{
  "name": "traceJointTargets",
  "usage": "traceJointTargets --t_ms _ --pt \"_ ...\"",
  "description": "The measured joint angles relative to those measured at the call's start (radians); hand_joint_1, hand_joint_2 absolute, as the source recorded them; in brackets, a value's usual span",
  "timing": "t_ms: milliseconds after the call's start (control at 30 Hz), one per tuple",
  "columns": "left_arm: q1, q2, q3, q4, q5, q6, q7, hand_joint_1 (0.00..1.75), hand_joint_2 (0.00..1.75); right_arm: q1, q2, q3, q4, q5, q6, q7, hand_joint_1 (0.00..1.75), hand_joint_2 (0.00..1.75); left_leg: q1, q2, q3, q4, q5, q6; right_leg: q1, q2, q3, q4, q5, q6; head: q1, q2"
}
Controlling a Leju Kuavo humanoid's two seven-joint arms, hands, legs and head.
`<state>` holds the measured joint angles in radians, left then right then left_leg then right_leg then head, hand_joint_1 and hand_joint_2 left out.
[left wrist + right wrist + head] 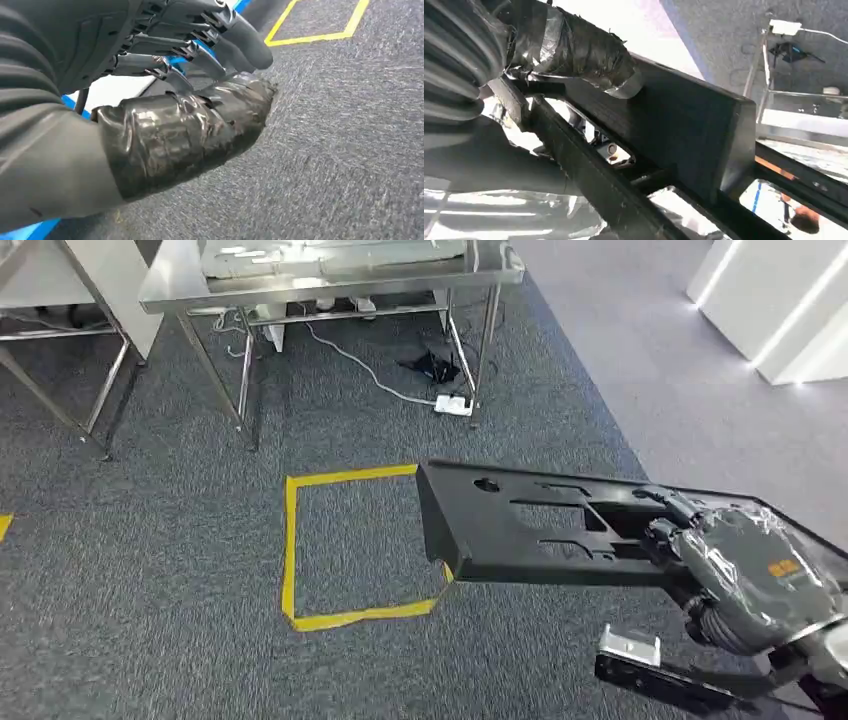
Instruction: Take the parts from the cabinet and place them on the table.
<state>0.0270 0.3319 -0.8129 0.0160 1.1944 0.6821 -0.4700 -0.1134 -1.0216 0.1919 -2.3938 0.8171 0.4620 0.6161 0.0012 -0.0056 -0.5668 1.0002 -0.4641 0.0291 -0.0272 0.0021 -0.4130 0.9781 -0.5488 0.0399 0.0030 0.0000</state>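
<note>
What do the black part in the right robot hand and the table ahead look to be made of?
The black part looks like moulded plastic, matt to slightly glossy: uniform black, thick walls and clean cut-out slots, though painted metal cannot be ruled out. The right robot hand holds it by the cut-outs. The table looks like stainless steel, with a bright reflective top and thin shiny silver legs.

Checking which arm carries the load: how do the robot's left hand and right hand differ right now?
The right hand grips a long black plastic panel with cut-outs; the left hand holds nothing. In the right wrist view the right hand's thumb presses on the panel's flat face, while in the left wrist view the left hand's fingers hang apart above grey carpet. Both have thumbs wrapped in shiny dark tape.
</note>
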Motion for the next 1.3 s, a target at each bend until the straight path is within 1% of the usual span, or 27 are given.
traceJointTargets --t_ms 33,67,167,233,267,300,367,400,433,467,500,567,667,700,733,767,800,833,867,900,933,1000,1067,1100,1200,1267,1300 --pt "0.0 -0.001 0.0 0.0 -0.001 0.0 0.0 0.0 1.75 0.0 0.0 0.0 0.0 -0.001 0.0 0.0 1.75 1.75 0.002 0.0 0.01 -0.01 -0.005 0.008 -0.004 -0.008 -0.006 0.026 -0.009 0.003 0.002 0.0" --pt "-0.003 -0.001 0.0 0.0 -0.005 0.0 0.007 0.0 1.75 -0.002 0.0 -0.002 0.0 -0.001 0.0 0.0 1.75 1.75 0.001 0.003 0.019 -0.009 -0.009 0.014 -0.001 -0.004 -0.042 0.084 -0.021 0.002 0.004 0.0" --pt "-0.016 -0.003 -0.003 0.0 -0.017 0.0 0.038 0.0 1.75 0.011 0.0 -0.007 0.001 -0.009 0.004 0.0 1.75 1.75 -0.003 0.0 0.039 -0.012 -0.029 0.025 0.007 -0.004 -0.201 0.286 -0.099 0.004 0.009 0.0" --pt "-0.022 -0.002 -0.008 0.0 -0.031 0.0 0.063 0.0 1.75 0.036 0.0 -0.017 0.004 -0.02 0.002 0.0 1.75 1.75 -0.007 -0.003 0.068 -0.013 -0.05 0.025 0.012 -0.003 -0.253 0.292 -0.114 -0.002 0.009 0.0" --pt "-0.026 -0.002 -0.014 0.0 -0.038 0.0 0.076 0.0 1.75 0.065 -0.002 -0.031 0.005 -0.025 -0.005 0.0 1.75 1.75 -0.009 -0.005 0.089 -0.015 -0.064 0.025 0.016 -0.003 -0.251 0.241 -0.084 -0.009 0.008 0.0" --pt "-0.03 -0.002 -0.019 0.0 -0.043 0.0 0.083 0.0 1.75 0.101 -0.008 -0.05 0.006 -0.029 -0.018 0.0 1.75 1.75 -0.01 -0.007 0.109 -0.017 -0.076 0.024 0.02 -0.004 -0.239 0.171 -0.027 -0.018 0.01 0.0" --pt "-0.043 -0.002 -0.029 0.0 -0.051 0.0 0.087 0.0 1.75 0.197 -0.029 -0.099 0.01 -0.035 -0.075 0.0 1.75 1.75 -0.011 -0.013 0.142 -0.022 -0.097 0.021 0.035 -0.003 -0.222 0.044 0.138 -0.038 0.011 0.0" --pt "-0.051 0.001 -0.034 0.0 -0.054 0.0 0.087 0.0 1.75 0.254 -0.032 -0.129 0.015 -0.036 -0.112 0.0 1.75 1.75 -0.014 -0.021 0.148 -0.027 -0.109 0.014 0.037 0.0 -0.216 0.05 0.094 -0.039 0.013 0.0" --pt "-0.061 0.003 -0.039 0.0 -0.055 0.0 0.086 0.0 1.75 0.312 -0.042 -0.166 0.018 -0.039 -0.141 -0.002 1.75 1.75 -0.014 -0.018 0.158 -0.039 -0.12 0.007 0.04 0.001 -0.206 0.044 0.099 -0.039 0.018 0.0" --pt "-0.061 0.006 -0.046 0.0 -0.058 0.0 0.08 0.0 1.75 0.351 -0.053 -0.211 0.021 -0.039 -0.175 -0.003 1.75 1.75 -0.014 -0.018 0.175 -0.023 -0.105 0.004 0.035 0.006 -0.196 0.033 0.108 -0.046 0.023 0.0" --pt "-0.064 0.013 -0.051 0.0 -0.059 0.0 0.074 0.0 1.75 0.388 -0.06 -0.245 0.023 -0.039 -0.2 -0.004 1.75 1.75 -0.018 -0.02 0.164 0.001 -0.096 -0.002 0.03 0.009 -0.175 0.03 0.106 -0.053 0.019 0.0" --pt "-0.071 0.022 -0.056 0.0 -0.049 0.0 0.058 0.0 1.75 0.451 -0.069 -0.315 0.029 -0.045 -0.236 -0.006 1.75 1.75 -0.014 -0.012 0.145 0.069 -0.121 -0.015 0.025 0.006 -0.147 0.027 0.096 -0.063 0.019 0.0" --pt "-0.079 0.023 -0.066 0.0 -0.027 0.0 0.031 0.0 1.75 0.502 -0.079 -0.359 0.021 -0.056 -0.235 -0.002 1.75 1.75 -0.002 -0.007 0.004 0.246 -0.206 -0.034 0.023 0.009 -0.132 0.027 0.075 -0.064 0.011 0.0" --pt "-0.079 0.022 -0.068 0.0 -0.022 0.0 0.028 0.0 1.75 0.501 -0.08 -0.362 0.011 -0.051 -0.218 -0.001 1.75 1.75 0.002 -0.005 -0.035 0.271 -0.236 -0.038 0.022 0.013 -0.123 0.028 0.066 -0.062 0.011 0.0" --pt "-0.078 0.021 -0.069 0.0 -0.019 0.0 0.028 0.0 1.75 0.499 -0.08 -0.362 0.002 -0.043 -0.199 0.0 1.75 1.75 0.005 -0.003 -0.054 0.259 -0.239 -0.039 0.021 0.014 -0.112 0.028 0.056 -0.061 0.011 0.0" --pt "-0.078 0.021 -0.07 0.0 -0.018 0.0 0.031 0.0 1.75 0.494 -0.08 -0.359 -0.002 -0.032 -0.177 0.0 1.75 1.75 0.006 -0.002 -0.058 0.22 -0.219 -0.039 0.021 0.014 -0.095 0.028 0.043 -0.06 0.011 0.0" --pt "-0.079 0.021 -0.073 0.0 -0.019 0.0 0.032 0.0 1.75 0.481 -0.079 -0.352 -0.002 -0.02 -0.148 0.0 1.75 1.75 0.005 -0.001 -0.052 0.157 -0.169 -0.037 0.02 0.014 -0.076 0.028 0.029 -0.057 0.011 0.0" --pt "-0.081 0.021 -0.077 0.0 -0.019 0.0 0.035 0.0 1.75 0.46 -0.075 -0.344 -0.003 -0.007 -0.12 0.0 1.75 1.75 0.005 -0.001 -0.046 0.082 -0.086 -0.033 0.02 0.014 -0.057 0.028 0.015 -0.052 0.011 0.0" --pt "-0.083 0.022 -0.079 0.0 -0.021 0.0 0.037 0.0 1.75 0.431 -0.067 -0.333 -0.003 0.01 -0.082 0.0 1.75 1.75 0.002 0.001 -0.039 0.041 0.029 -0.026 0.018 0.014 -0.054 0.024 0.004 -0.049 0.012 0.0" --pt "-0.084 0.018 -0.08 0.0 -0.021 0.0 0.037 0.0 1.75 0.405 -0.055 -0.321 -0.003 0.022 -0.051 0.0 1.75 1.75 -0.011 0.004 -0.055 0.056 -0.011 -0.021 0.019 0.018 -0.036 0.021 -0.002 -0.04 0.013 0.0" --pt "-0.086 0.02 -0.082 0.0 -0.021 0.0 0.035 0.0 1.75 0.383 -0.047 -0.312 -0.003 0.031 -0.026 0.0 1.75 1.75 -0.011 0.002 -0.037 0.04 -0.01 -0.011 0.018 0.02 -0.041 0.02 -0.013 -0.031 0.008 0.0" --pt "-0.089 0.02 -0.085 -0.001 -0.019 0.0 0.03 0.0 1.75 0.368 -0.039 -0.3 -0.004 0.04 0.011 0.0 1.75 1.75 -0.011 0.001 -0.019 0.024 -0.02 0.006 0.02 0.019 -0.012 0.031 -0.001 -0.023 0.01 0.0" --pt "-0.096 0.02 -0.089 -0.001 -0.016 0.0 0.026 0.0 1.75 0.335 -0.029 -0.291 -0.005 0.049 0.021 0.0 1.75 1.75 -0.008 0.004 0.021 0.008 -0.027 0.022 0.016 0.011 -0.047 0.108 0.002 -0.016 0.011 0.0" --pt "-0.098 0.02 -0.094 -0.001 -0.013 0.0 0.024 0.0 1.75 0.32 -0.024 -0.286 -0.005 0.052 0.022 0.0 1.75 1.75 -0.008 0.003 0.028 0.007 -0.033 0.028 0.016 0.009 -0.092 0.173 -0.007 -0.016 0.011 0.0" --pt "-0.099 0.016 -0.1 -0.001 -0.006 0.0 0.02 0.0 1.75 0.305 -0.01 -0.268 -0.005 0.064 0.021 0.0 1.75 1.75 -0.008 0.002 0.059 0.004 -0.064 0.03 0.017 0.008 -0.245 0.331 -0.095 -0.007 0.011 0.0" --pt "-0.098 0.014 -0.101 -0.001 0.002 0.0 0.02 0.0 1.75 0.283 -0.001 -0.249 -0.004 0.077 0.018 0.0 1.75 1.75 -0.006 -0.001 0.1 0.002 -0.094 0.026 0.016 0.007 -0.285 0.297 -0.118 -0.005 0.011 0.0" --pt "-0.098 0.013 -0.101 -0.001 0.002 0.0 0.02 0.0 1.75 0.277 0.003 -0.243 -0.003 0.082 0.017 0.0 1.75 1.75 -0.004 -0.002 0.124 0.001 -0.111 0.024 0.016 0.006 -0.286 0.245 -0.091 -0.005 0.011 0.0"
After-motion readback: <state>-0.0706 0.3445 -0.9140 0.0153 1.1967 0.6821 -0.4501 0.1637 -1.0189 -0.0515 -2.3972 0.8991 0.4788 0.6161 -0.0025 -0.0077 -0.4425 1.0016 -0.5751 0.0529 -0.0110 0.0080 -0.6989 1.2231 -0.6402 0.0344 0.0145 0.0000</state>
